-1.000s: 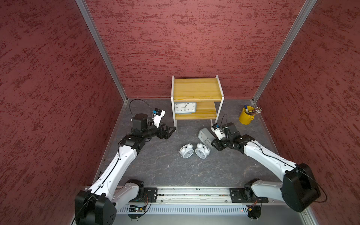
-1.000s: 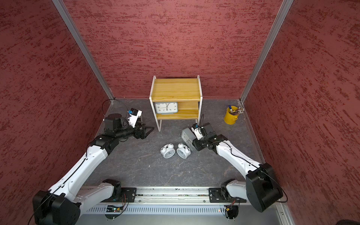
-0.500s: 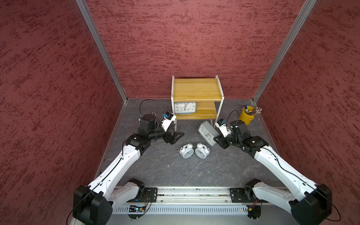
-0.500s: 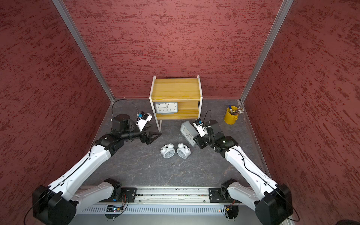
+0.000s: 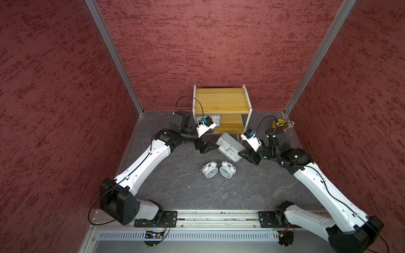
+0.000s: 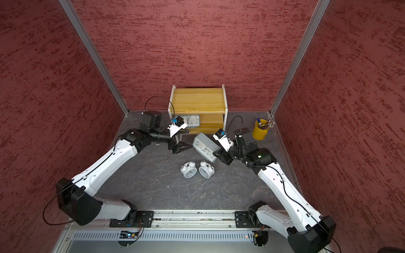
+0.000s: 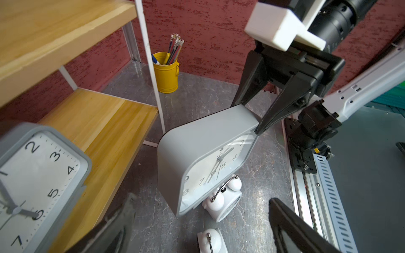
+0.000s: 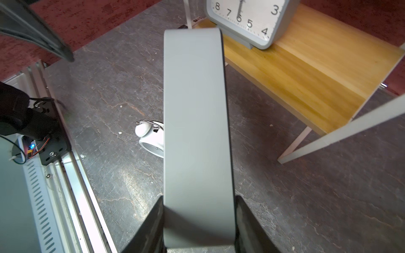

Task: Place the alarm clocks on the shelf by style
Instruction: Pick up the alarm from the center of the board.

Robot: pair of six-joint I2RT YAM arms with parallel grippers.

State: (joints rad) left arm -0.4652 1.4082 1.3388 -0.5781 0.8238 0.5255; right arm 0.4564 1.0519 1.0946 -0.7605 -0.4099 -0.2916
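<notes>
Grey clock (image 5: pixel 229 149) hangs clamped by one corner in my right fingers (image 7: pixel 282 103); left fingers (image 5: pixel 207 149) spread wide. I reckon it could swivel and strike the shelf (image 5: pixel 221 98) frame.

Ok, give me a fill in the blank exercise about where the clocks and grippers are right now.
1. The right gripper is shut on a rectangular clock with a ____ case.
2. A matching clock stands on the shelf's ____ board.
3. ____ white twin-bell clocks rest on the table.
4. The left gripper is ____, holding nothing.
Missing words: grey; lower; two; open.
</notes>
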